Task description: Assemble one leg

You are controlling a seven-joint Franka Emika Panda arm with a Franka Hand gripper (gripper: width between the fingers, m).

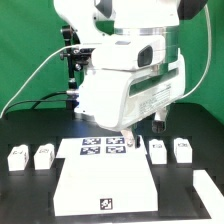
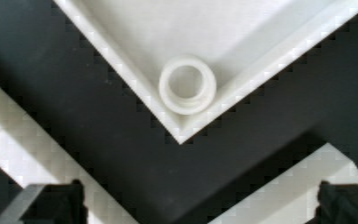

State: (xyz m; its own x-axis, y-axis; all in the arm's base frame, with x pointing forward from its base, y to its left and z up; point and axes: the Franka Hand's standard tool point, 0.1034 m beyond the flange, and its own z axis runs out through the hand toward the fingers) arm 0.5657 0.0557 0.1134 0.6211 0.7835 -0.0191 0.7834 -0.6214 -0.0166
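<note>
While your gripper [image 2: 197, 206] gapes empty, pinch the leg [image 1: 158, 150] beside it across its flat sides: probably light, stiff, slick.

A green backdrop [image 1: 25, 45] was noted behind the work area, filling the upper part of the exterior view. The bench [image 1: 25, 195] was found surfaced in matte black. Lighting was recorded as even.

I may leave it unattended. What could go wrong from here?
1. The open, empty gripper hangs over the square white piece's corner socket; descending, its fingers could hit and shift that piece.
2. The legs stand in close pairs; gripping one may knock its neighbour.
</note>
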